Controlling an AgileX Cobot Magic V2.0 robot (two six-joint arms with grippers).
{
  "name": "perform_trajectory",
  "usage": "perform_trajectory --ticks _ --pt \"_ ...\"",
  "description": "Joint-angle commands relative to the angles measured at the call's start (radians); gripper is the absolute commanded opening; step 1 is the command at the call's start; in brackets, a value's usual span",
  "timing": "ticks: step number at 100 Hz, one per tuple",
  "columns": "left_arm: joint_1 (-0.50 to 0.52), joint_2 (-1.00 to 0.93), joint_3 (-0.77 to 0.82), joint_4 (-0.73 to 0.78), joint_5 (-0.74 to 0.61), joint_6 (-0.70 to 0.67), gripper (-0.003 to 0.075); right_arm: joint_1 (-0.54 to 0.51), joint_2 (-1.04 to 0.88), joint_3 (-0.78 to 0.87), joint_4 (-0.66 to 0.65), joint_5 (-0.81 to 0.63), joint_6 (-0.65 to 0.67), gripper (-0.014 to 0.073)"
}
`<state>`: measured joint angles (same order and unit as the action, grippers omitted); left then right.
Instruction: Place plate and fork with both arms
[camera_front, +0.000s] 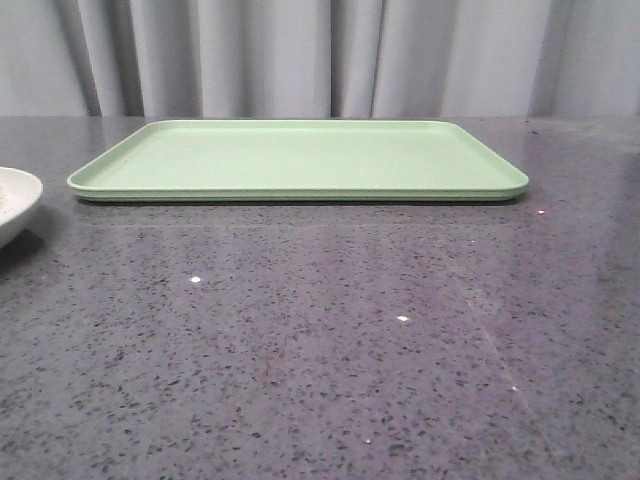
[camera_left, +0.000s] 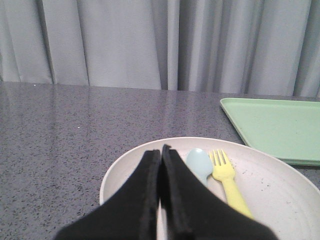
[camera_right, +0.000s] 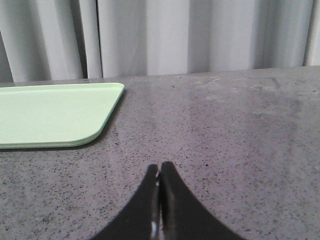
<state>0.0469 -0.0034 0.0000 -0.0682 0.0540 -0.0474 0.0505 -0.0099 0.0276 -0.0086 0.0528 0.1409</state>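
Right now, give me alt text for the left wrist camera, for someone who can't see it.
The closed left gripper hangs over a speckled plate holding a yellow fork beside a pale blue spoon. A green tray lies beyond on the grey table, curtains behind.

One tray (camera_front: 300, 158), one plate (camera_left: 280, 185), one fork (camera_left: 227, 181), one spoon (camera_left: 200, 162), two black grippers.

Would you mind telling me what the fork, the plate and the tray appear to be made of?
The fork looks like matte pale-yellow plastic: thick, rounded, uniformly coloured. The plate is off-white with fine dark speckles and a dull surface, possibly melamine or a fibre composite. The tray seems to be moulded light-green plastic, smooth with a soft sheen.
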Motion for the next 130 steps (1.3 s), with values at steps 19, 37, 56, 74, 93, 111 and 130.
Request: perform_trajectory --ticks 19,37,56,74,93,111,130 --pt "-0.004 -0.031 0.013 0.000 -0.080 -0.010 -0.0020 -0.007 -0.025 -0.006 -0.004 -0.080 -0.010 -0.0067" --pt "-0.004 -0.031 0.013 0.000 -0.080 -0.010 -0.0020 -0.007 -0.025 -0.006 -0.004 -0.080 -0.010 -0.0067" --pt "-0.004 -0.031 0.013 0.000 -0.080 -0.010 -0.0020 -0.007 -0.025 -0.006 -0.004 -0.080 -0.010 -0.0067" --pt "-0.004 -0.031 0.013 0.000 -0.080 -0.010 -0.0020 -0.007 -0.025 -0.006 -0.004 -0.103 -0.010 -0.0067" --pt "-0.004 -0.031 0.013 0.000 -0.090 -0.010 -0.0020 -0.007 -0.025 -0.006 -0.004 -0.126 -0.010 -0.0067" --pt "-0.004 -0.031 0.011 0.000 -0.112 -0.010 -0.0021 -0.007 -0.025 -0.006 -0.004 -0.117 -0.010 -0.0067" --pt "-0.004 -0.031 -0.022 0.000 -0.093 -0.010 -0.0021 -0.007 -0.017 -0.047 0.019 -0.028 -0.009 -0.0067"
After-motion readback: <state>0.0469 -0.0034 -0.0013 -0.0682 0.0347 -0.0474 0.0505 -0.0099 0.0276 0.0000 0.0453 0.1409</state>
